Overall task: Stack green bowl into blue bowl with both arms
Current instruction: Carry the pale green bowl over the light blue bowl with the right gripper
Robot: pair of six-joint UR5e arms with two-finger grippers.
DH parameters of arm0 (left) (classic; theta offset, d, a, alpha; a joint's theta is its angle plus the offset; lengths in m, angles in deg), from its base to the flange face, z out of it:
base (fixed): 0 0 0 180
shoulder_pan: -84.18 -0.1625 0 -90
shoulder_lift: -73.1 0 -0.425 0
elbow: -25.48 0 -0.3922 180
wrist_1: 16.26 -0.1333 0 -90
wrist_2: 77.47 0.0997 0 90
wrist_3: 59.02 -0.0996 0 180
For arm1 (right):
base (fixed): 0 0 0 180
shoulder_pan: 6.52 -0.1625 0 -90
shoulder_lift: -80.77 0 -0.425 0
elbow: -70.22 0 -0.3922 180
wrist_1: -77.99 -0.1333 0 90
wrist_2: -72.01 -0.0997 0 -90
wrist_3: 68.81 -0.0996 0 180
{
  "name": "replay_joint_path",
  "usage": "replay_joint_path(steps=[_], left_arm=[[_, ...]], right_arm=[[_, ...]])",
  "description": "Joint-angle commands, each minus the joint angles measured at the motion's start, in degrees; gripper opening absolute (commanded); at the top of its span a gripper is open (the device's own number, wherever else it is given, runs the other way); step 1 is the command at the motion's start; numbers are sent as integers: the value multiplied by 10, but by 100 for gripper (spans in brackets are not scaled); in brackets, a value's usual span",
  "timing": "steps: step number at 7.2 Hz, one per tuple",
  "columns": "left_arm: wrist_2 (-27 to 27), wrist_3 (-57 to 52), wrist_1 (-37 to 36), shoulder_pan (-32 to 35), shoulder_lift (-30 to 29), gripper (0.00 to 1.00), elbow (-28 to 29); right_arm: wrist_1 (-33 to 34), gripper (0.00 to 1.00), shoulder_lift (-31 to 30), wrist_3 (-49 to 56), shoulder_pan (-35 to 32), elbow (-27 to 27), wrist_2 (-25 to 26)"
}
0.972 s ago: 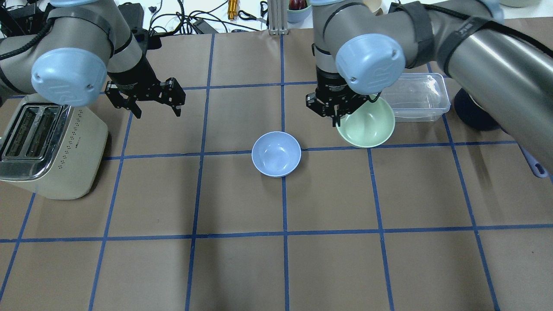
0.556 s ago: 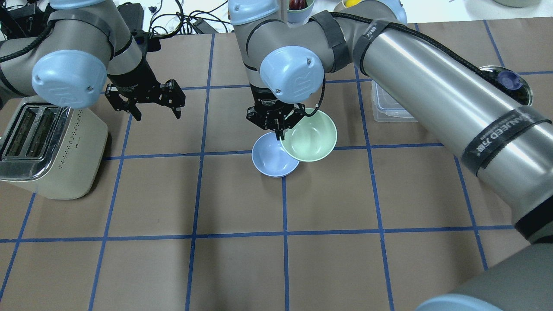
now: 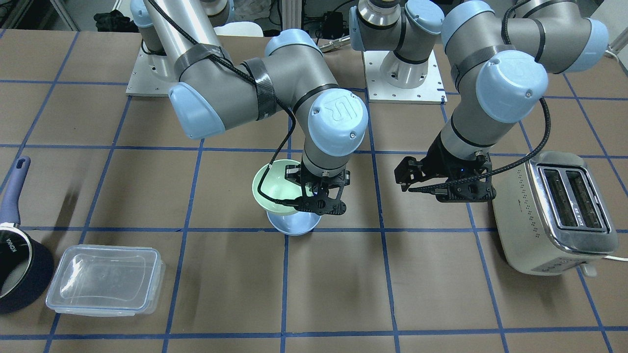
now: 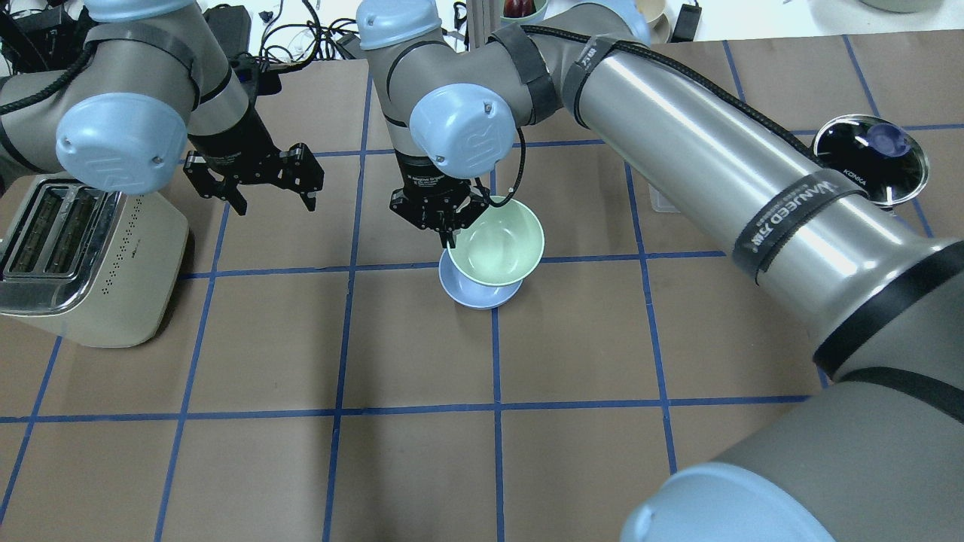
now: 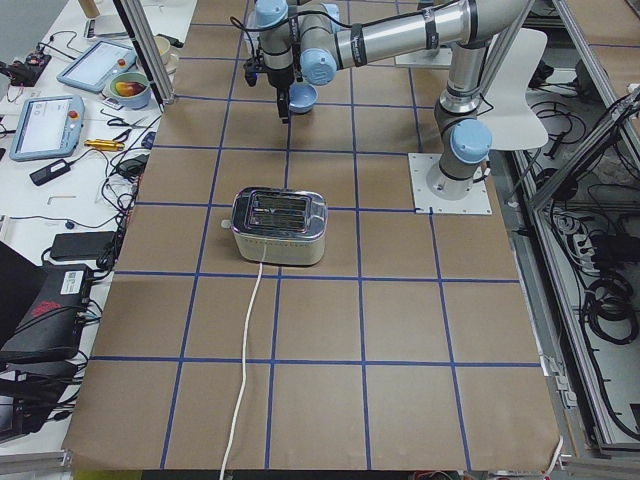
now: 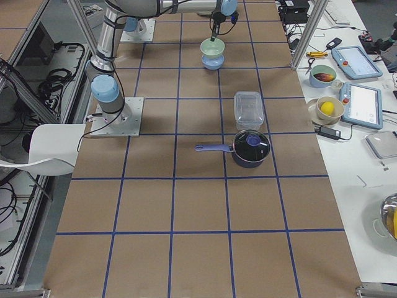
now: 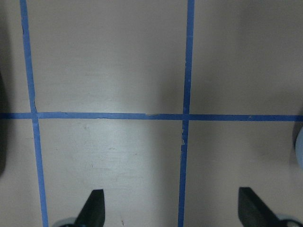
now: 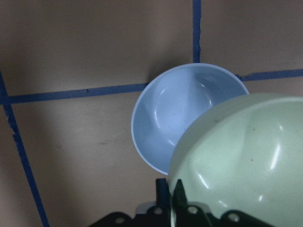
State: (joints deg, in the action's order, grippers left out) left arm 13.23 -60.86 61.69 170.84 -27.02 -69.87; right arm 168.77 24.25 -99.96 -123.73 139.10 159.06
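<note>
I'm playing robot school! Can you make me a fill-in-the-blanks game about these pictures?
The right gripper grips the small round pale mint-green plastic bowl by its ____.
The left gripper is open and holds ____.
The small round pale periwinkle-blue plastic bowl is the ____ of the two bowls.
The cream-and-chrome toaster has ____ slots.
Missing words: rim, nothing, lower, two.

Robot arms: two, one left arm [image 4: 120,139] and one right arm [image 4: 678,150].
Grippers: two, one left gripper [image 4: 276,202] and one right gripper [image 4: 449,239].
Plain bowls: two, one green bowl [image 4: 501,241] and one blue bowl [image 4: 471,293], at the middle of the grid.
Toasters: one toaster [image 4: 83,263], at nine o'clock from the bowls in the overhead view.
Clear containers: one lidded box [image 3: 105,279], between two and three o'clock.
Saucepans: one dark saucepan [image 6: 251,148], near three o'clock.
</note>
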Motion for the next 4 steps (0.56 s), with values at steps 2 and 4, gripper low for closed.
replay_joint_path(steps=[2, 4], left_arm=[[0, 0, 0, 0, 0, 100, 0], [0, 0, 0, 0, 0, 100, -1]], right_arm=[[-4, 0, 28, 0, 0, -19, -10], [-1, 0, 33, 1, 0, -19, -20]])
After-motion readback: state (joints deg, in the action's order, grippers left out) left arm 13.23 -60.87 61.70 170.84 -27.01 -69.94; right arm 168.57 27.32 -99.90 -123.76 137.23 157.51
